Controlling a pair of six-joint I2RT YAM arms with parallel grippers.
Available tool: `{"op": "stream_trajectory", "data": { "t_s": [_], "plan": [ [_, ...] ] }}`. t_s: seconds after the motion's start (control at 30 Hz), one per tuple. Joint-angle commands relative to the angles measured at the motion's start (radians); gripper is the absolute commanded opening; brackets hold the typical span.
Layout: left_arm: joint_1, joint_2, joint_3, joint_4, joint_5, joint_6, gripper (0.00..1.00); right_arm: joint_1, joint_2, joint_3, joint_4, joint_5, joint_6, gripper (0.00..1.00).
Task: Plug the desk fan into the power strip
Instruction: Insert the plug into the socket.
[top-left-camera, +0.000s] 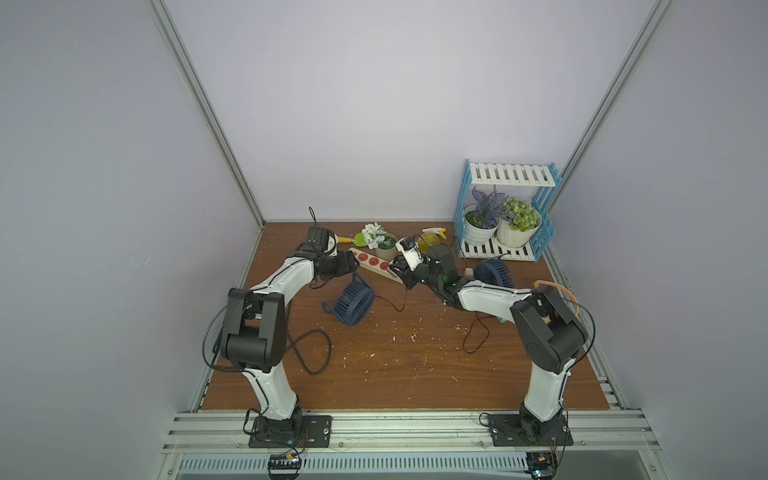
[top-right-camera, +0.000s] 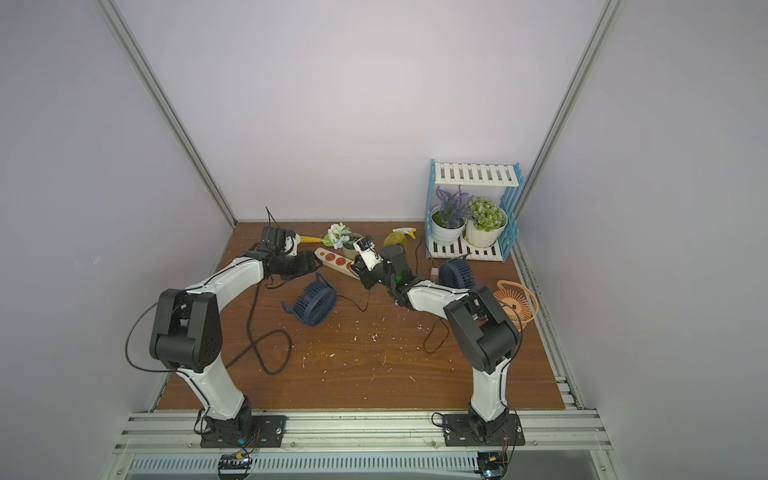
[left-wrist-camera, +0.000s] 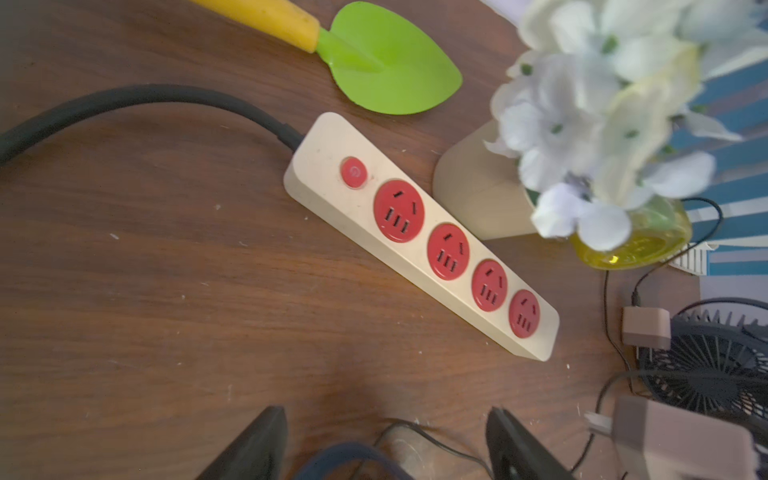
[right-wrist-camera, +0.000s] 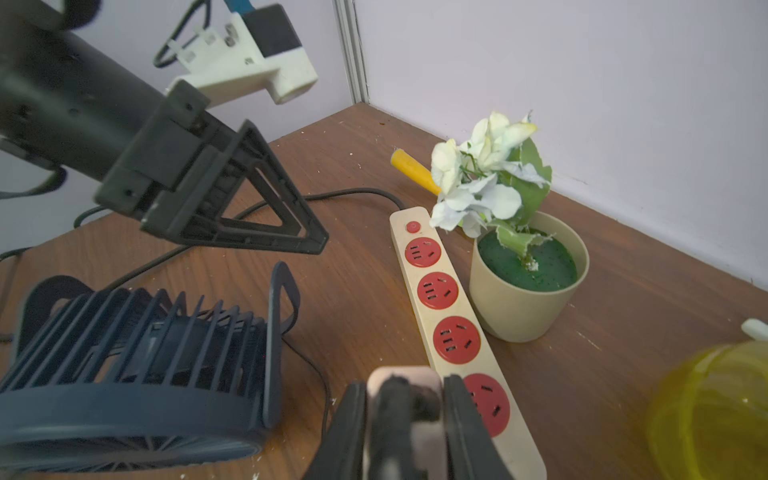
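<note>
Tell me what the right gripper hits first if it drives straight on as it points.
Probably the power strip: the right gripper, shut on the plug, aims at its near end beside the last socket. It may instead meet the table alongside; depth is unclear.

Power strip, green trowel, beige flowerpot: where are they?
Cream power strip with red sockets (left-wrist-camera: 448, 251): left wrist view, second socket from the button.
Green plastic trowel with yellow handle (left-wrist-camera: 390, 62): left wrist view, blade.
Beige round flowerpot (right-wrist-camera: 519, 311): right wrist view, outer wall.

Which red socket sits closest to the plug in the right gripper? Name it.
The end socket, farthest from the red button; the plug is right beside it.
</note>
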Motion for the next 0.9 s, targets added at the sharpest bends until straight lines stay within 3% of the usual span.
{"op": "stream_trajectory", "data": {
  "t_s": [0.0,0.23,0.6,0.87],
  "plan": [
    [0.004,0.037,0.069,0.024,0.034,-0.01,0.77,-0.027,0.037,0.065,-0.071,-0.061,-0.096,0.0],
    [0.005,0.15,0.162,0.01,0.013,-0.002,0.76,-0.053,0.118,0.175,-0.178,-0.11,-0.163,0.0],
    [0.007,0.282,0.288,-0.005,0.03,-0.012,0.64,-0.085,0.178,0.222,-0.216,-0.168,-0.175,0.0],
    [0.007,0.32,0.319,-0.004,0.034,-0.017,0.62,-0.093,0.207,0.241,-0.226,-0.137,-0.197,0.0]
  ]
}}
